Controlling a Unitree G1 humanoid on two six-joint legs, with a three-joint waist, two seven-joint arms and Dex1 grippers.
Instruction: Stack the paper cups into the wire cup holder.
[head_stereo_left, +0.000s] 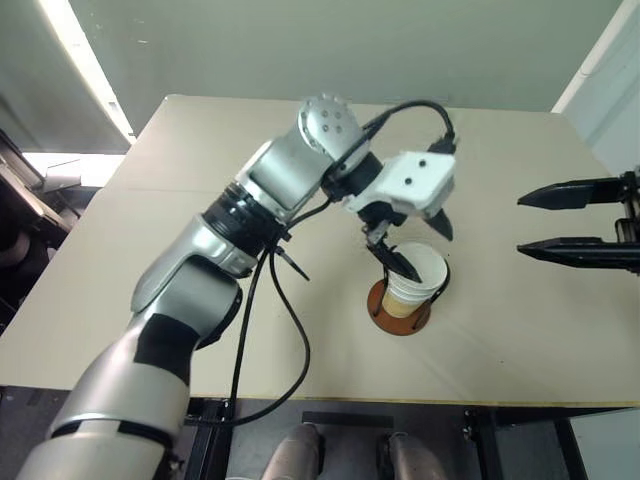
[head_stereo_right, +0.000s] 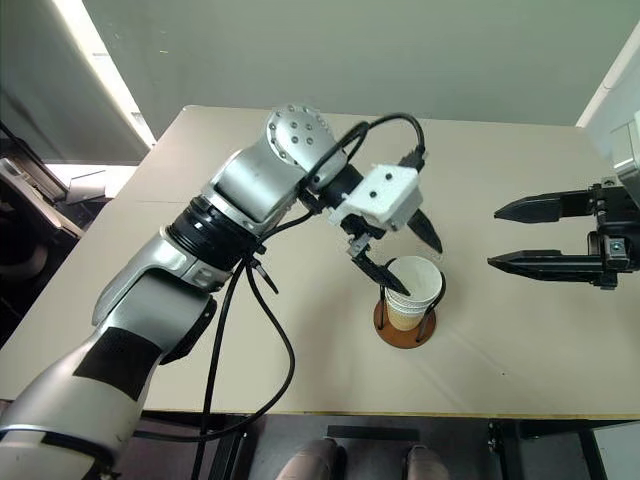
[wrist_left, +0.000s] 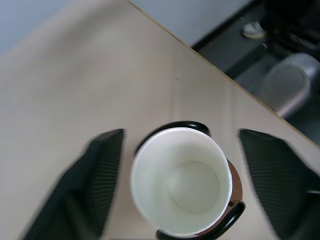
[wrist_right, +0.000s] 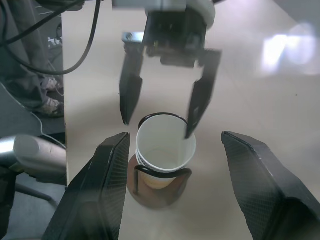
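Our left fingers (wrist_right: 162, 107) stand wide around the cups (wrist_right: 165, 150), nested in the holder (wrist_right: 156, 192) on the bench (head_stereo_left: 520, 330). We should lift straight up without snagging the rim. Right fingers (head_stereo_right: 515, 235) hang open, empty, well apart.

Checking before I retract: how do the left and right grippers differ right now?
The left gripper hangs over the paper cups in the wire cup holder, fingers pointing down astride the top rim. The right gripper sits off to the side, level, away from the stack. Both are open and empty.
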